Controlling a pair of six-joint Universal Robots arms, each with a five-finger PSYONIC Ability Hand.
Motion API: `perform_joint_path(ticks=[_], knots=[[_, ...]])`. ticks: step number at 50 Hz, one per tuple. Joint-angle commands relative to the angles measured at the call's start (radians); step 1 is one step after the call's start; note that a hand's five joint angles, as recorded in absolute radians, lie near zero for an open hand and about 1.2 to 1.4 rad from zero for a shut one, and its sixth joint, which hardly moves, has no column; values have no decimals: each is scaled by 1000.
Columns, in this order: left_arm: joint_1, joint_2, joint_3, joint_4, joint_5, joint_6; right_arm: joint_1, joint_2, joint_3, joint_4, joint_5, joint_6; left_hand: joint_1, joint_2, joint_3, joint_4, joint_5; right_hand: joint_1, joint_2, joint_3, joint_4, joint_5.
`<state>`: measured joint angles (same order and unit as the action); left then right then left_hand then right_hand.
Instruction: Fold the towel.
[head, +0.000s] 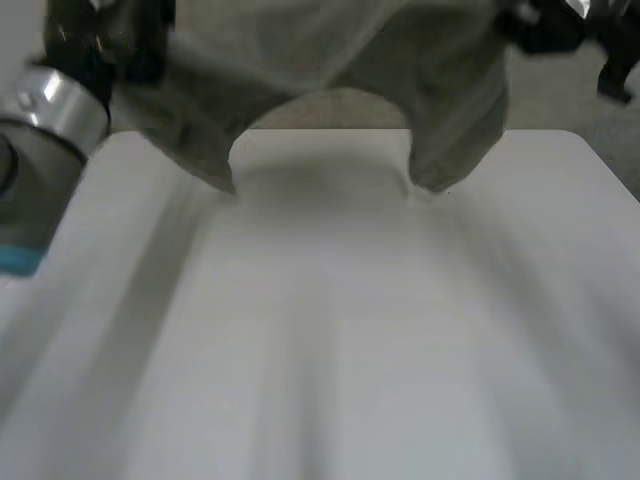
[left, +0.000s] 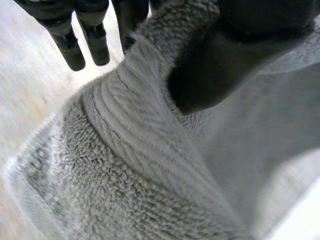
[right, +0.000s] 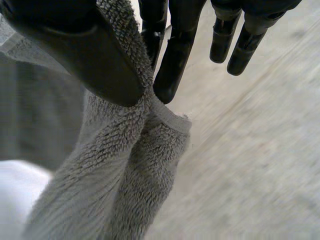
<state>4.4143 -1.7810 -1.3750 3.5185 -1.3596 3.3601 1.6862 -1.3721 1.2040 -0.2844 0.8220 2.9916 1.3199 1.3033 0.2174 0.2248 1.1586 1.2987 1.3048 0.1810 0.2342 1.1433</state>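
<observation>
Towel (head: 330, 50) grey, fluffy, hanging, pinched by L hand (left: 235, 50), R hand (right: 75, 45)

Towel (left: 100, 190): grey terry cloth, rough looped pile, flatter ribbed woven band. Desk (head: 330, 350): smooth, matt white.

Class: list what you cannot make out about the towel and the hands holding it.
Head view: the towel's top edge runs off the frame, so its full extent is unknown.
Left wrist view: the left hand's thumb covers the pinched spot; corner or edge, unclear.
Right wrist view: the towel's hanging end is cut off.
</observation>
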Motion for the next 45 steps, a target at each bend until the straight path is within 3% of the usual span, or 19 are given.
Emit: perform_joint_path(ticks=[1,7,14,16,20,21,22,24,25,26,27,29,32,38,45], knots=[[16,-23,-241,-6,19,7,-13,-1,265,8,-38,-143,76,93,-43,-50,63,98,91,-7,-60,78],[7,-58,-386,-6,19,44,-28,24,457,11,-98,-288,76,93,-43,-50,63,98,91,-7,-60,78],[-1,-109,-437,-4,17,133,-34,73,531,18,-92,-344,65,82,-43,-50,52,98,91,-7,-60,78],[-3,-129,-446,-7,13,140,-36,84,539,25,-90,-346,-175,-158,-43,-50,-188,98,91,-7,-60,78],[-4,-143,-458,-4,10,145,-39,96,559,36,-87,-352,-331,-315,-43,-50,-345,98,91,-7,-60,78],[-4,-146,-463,-1,10,147,-39,96,560,36,-86,-352,-485,-469,-43,-50,-499,98,91,-7,-60,78],[-4,-146,-463,-1,10,147,-39,96,560,36,-86,-352,-487,-470,-43,-50,-500,98,91,-7,-60,78],[-3,-155,-464,-1,8,148,-40,96,560,36,-86,-349,-788,-772,-43,-50,-801,98,91,-7,-60,78],[-3,-155,-464,-1,8,148,-40,96,565,36,-84,-347,-789,-773,-43,-50,-803,78,72,-7,-60,59],[-3,-156,-464,-1,8,148,-39,96,569,37,-83,-347,-824,-808,-43,-50,-837,-140,-146,-7,-60,-159],[-1,-156,-466,-1,8,148,-39,96,569,37,-83,-347,-836,-820,-43,-50,-849,-142,-148,-7,-60,-161],[2,-156,-469,-1,8,150,-34,97,588,36,-75,-352,-880,-863,-43,-50,-893,-651,-657,-7,-60,-670],[-1,-156,-470,-4,5,148,-28,104,594,37,-70,-352,-983,-966,-43,-50,-996,-729,-735,-7,-60,-748],[1,-140,-496,-10,5,153,-22,133,600,48,-41,-387,-983,-966,-43,-50,-996,-800,-806,-7,-60,-819],[11,-91,-536,-56,4,209,-39,122,612,132,-41,-526,-968,-952,-43,-50,-982,-788,-794,-7,-60,-807]])
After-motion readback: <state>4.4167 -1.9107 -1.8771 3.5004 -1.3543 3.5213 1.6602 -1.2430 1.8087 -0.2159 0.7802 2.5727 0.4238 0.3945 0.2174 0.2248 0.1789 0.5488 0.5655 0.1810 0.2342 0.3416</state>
